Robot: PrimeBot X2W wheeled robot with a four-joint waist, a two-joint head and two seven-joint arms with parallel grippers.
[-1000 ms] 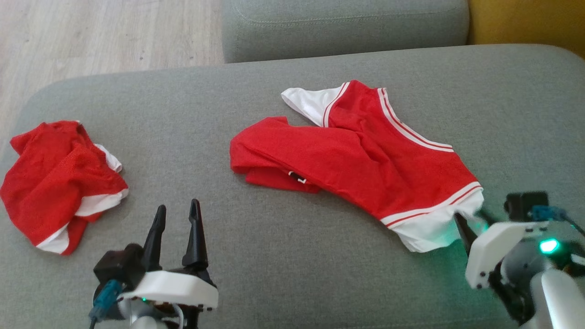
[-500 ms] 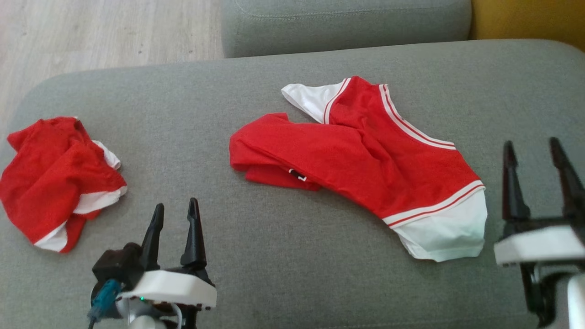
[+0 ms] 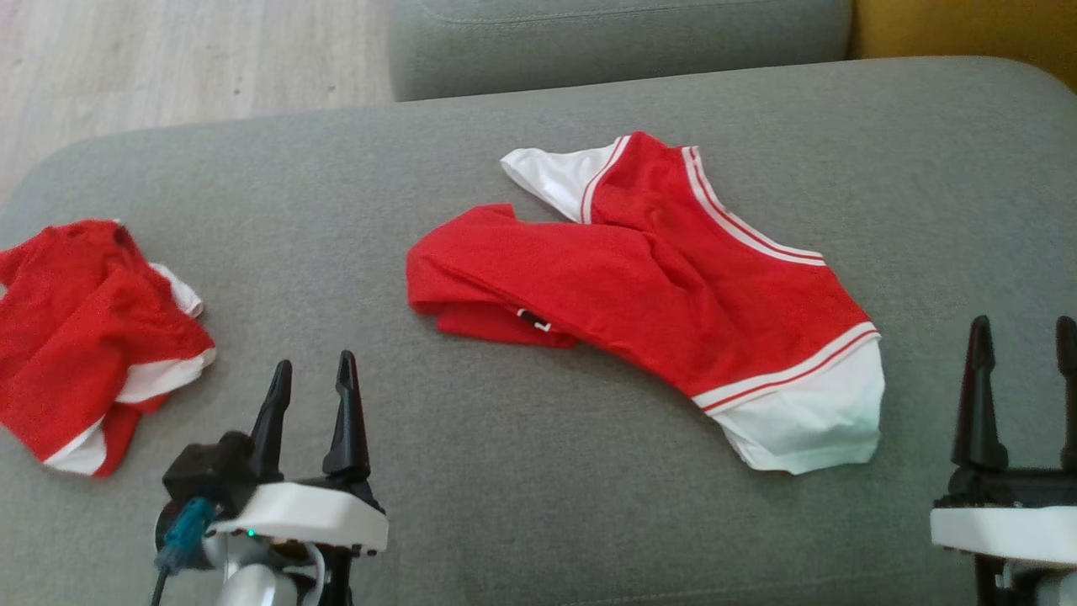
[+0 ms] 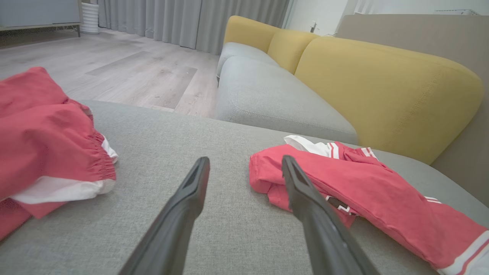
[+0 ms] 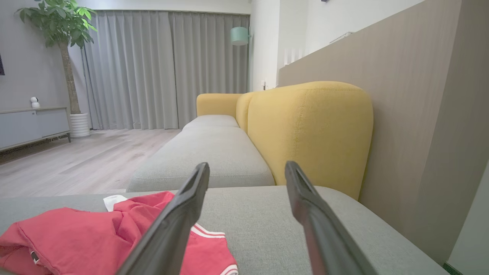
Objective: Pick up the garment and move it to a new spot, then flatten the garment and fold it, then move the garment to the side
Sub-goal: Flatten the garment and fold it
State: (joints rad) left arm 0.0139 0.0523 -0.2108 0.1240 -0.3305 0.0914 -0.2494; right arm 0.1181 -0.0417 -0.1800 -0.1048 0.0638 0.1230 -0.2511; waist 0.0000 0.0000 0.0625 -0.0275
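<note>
Red cloth with white trim lies in two places on the grey seat cushion. At the far left a crumpled red bundle sits toward the left end of the cushion, with the wooden floor beyond it. I think that if an arm sweeps this way while moving the garment to the side, the bundle may be pushed off, or the two pieces may get mixed together. Next to the right, the left gripper hovers low over bare cushion fabric, its fingers apart and holding nothing. In the middle lies the red garment, which I judge to be the thing of the task. It is loosely doubled, one red part is thrown across the body, a white cuff points to the far side, and a white hem points toward the right. It is not flat. There are wrinkles and a thicker lump at its left end, so a fold made over them would probably come out crooked, and a pinch there can catch several layers and drag the whole piece. At the right, the right gripper stands near the white hem but apart from it, fingers spread wide and empty. Closing too deep may grab the cushion cover instead. As for containers, the cushion alone bears anything, and both cloths lie on top of it, not inside anything.
</note>
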